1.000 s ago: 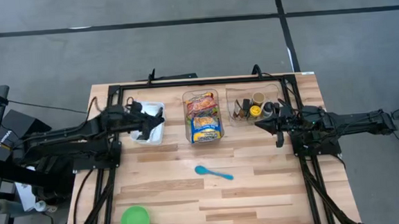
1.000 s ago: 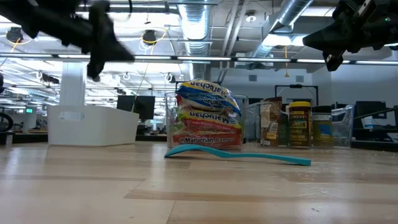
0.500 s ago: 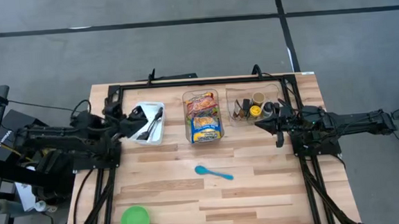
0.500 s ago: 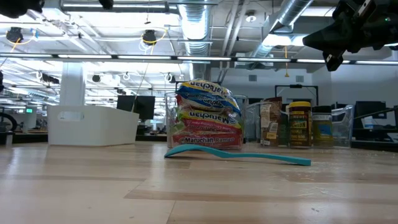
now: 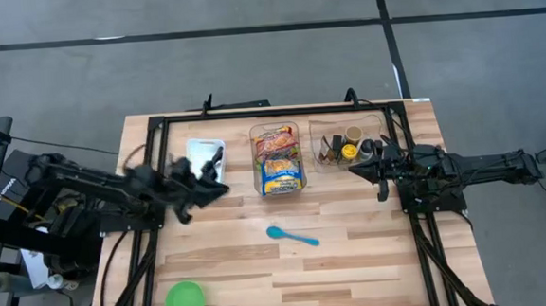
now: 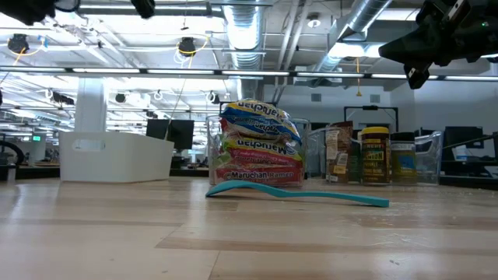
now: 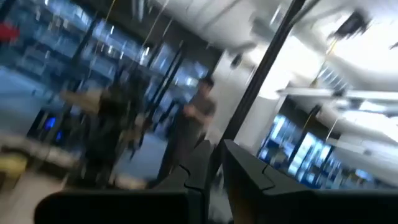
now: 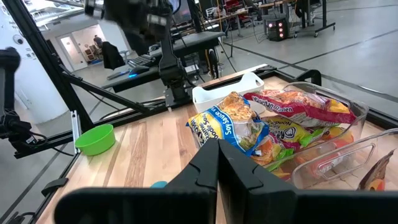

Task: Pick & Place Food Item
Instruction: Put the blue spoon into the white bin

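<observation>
Left end effector (image 5: 210,183) has swung off the white bin (image 5: 200,150), jaws nearly closed, empty; right end effector (image 5: 358,171) stays closed.

grey floor (image 5: 249,69) crossed by dark lines; ceiling ducts (image 6: 366,19), strip lights overhead.

Even, bright overhead lighting; ceiling strip lights (image 6: 233,74) glare white in the low view. Shadows on the tabletop (image 5: 356,262) are faint. The left wrist view is heavily motion-blurred; the left arm (image 5: 151,184) smears in the high view. The right wrist view is sharp.
</observation>
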Motion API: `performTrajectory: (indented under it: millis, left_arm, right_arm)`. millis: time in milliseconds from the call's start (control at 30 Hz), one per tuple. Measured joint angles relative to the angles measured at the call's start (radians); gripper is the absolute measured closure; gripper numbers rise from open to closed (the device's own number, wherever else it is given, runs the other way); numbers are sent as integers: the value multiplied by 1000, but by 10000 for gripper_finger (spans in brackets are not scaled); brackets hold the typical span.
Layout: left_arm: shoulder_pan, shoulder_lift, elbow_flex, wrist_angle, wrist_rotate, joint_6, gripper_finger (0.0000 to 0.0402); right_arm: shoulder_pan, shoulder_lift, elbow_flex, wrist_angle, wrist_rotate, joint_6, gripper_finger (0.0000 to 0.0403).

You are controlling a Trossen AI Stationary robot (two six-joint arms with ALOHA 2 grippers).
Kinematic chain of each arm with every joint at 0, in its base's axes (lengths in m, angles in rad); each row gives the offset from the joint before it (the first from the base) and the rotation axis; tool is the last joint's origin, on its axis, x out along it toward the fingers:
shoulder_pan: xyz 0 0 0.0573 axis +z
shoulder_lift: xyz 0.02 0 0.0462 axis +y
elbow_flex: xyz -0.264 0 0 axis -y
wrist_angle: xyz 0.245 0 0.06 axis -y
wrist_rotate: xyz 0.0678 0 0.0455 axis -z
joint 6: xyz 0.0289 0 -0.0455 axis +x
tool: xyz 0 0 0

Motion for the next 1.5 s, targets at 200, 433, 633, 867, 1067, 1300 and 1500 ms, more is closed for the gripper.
performTrajectory:
  millis: [200,433,633,867,1067,1300,1500]
  left_arm:
    - [-53,233,0,75,-2,0,366]
    - [-107,478,61,148,-2,13,366]
    - [-119,641,162,141,-1,48,366]
    - [-119,747,319,5,-1,132,366]
    - [-116,759,526,-445,-1,250,366]
    - [-109,759,726,-863,-8,392,366]
    - [-76,758,842,-1012,-19,415,366]
  right_arm:
    - [0,0,0,0,0,0,403]
    - [0,0,0,0,0,0,403]
    - [0,0,0,0,0,0,403]
    - [0,0,0,0,0,0,403]
    - [0,0,0,-3,0,0,403]
    - [0,0,0,-6,0,0,403]
    - [0,0,0,-6,0,0,403]
